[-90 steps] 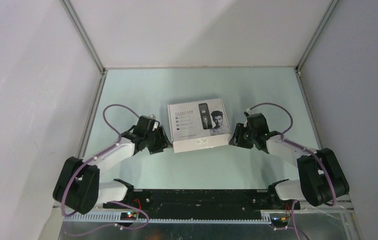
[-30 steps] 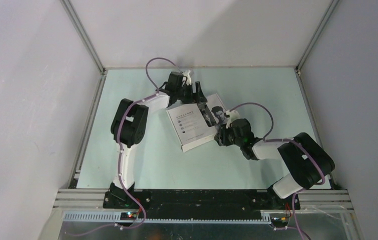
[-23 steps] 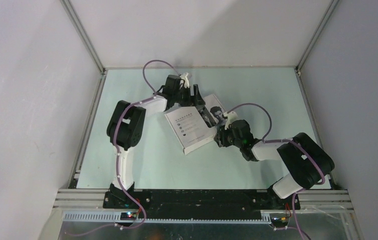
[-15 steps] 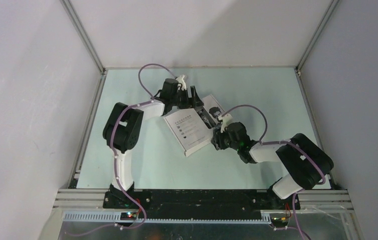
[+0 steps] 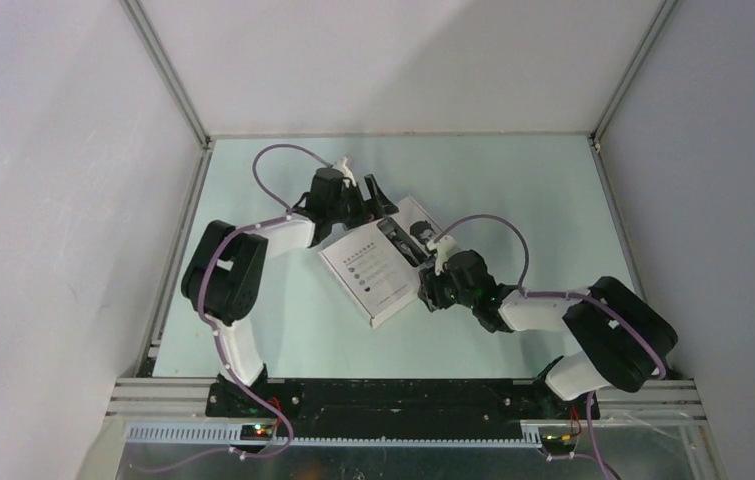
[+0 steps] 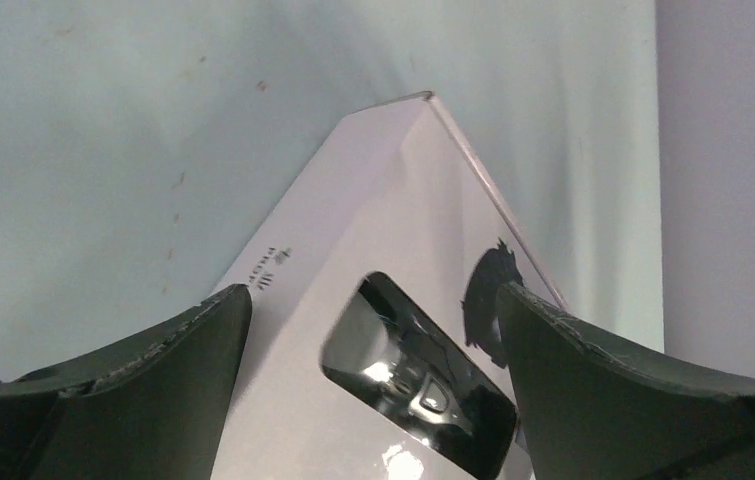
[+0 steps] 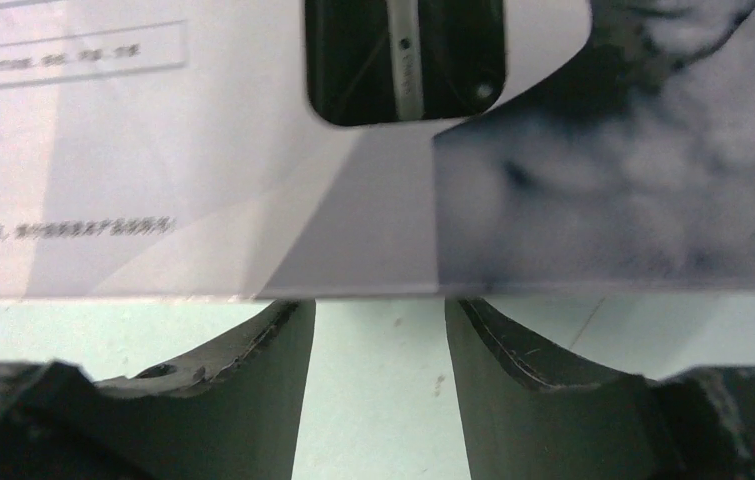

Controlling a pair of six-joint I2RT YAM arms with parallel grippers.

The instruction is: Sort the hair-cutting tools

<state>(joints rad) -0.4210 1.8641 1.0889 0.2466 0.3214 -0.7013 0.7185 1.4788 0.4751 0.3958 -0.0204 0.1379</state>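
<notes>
The left gripper [image 6: 370, 292] is wide open. The white box [image 5: 368, 272] lies between its fingers [image 6: 153, 370], but they do not squeeze it. This gripper sits at 12 o'clock from the box. The right gripper [image 7: 375, 310] is half open, with only bare table [image 5: 513, 190] in its gap. It sits at 4 o'clock, right at the box edge. The clipper [image 7: 408, 60] is inside the shut box and shows through the little window. The black attachments are not in sight. A push from one side could spin the box or slide it away, because nothing holds it tight
</notes>
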